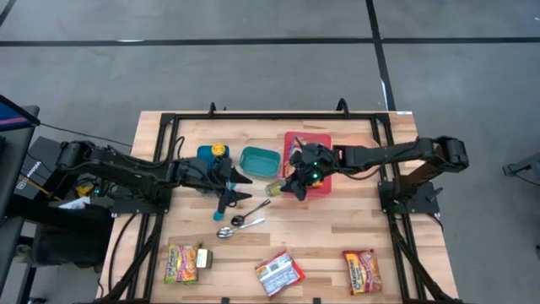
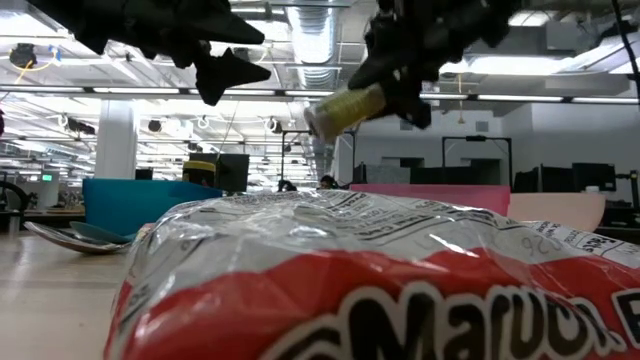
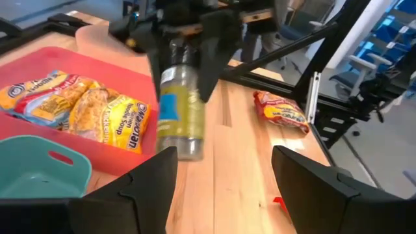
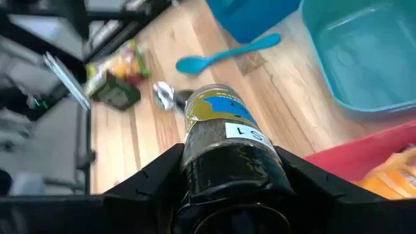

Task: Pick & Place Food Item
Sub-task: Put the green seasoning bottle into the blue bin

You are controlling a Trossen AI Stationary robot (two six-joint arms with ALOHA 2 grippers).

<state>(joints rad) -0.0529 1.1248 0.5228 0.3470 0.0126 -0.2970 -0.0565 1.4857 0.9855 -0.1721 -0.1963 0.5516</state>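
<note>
- Bottle (image 4: 224,140), one: a yellow-green bottle with a blue label, grasped by the right gripper (image 1: 291,186) and held tilted in the air above the table (image 1: 337,245), just beside the near-left corner of the red tray (image 1: 325,190).
- Left gripper (image 1: 229,196), one: fingers spread with nothing between them, poised left of the bottle, over the spoons.
- Trays and bins, three: the red tray, a teal bin (image 1: 260,160) to its left, and a blue container (image 1: 211,156) further left (a yellow item sits at its far edge, too small to name).
- Noodle packets in the red tray (image 3: 97,110), two by the left wrist view.
- Packets along the table's near edge, three: left (image 1: 183,261), middle (image 1: 279,273), right (image 1: 361,270).
- Metal spoons (image 1: 239,221), two, lying near the left gripper.
- Blue plastic spoon (image 4: 224,54), one, seen in the right wrist view.
- Cut off: in the low view the middle packet fills the foreground and hides most of the table.
</note>
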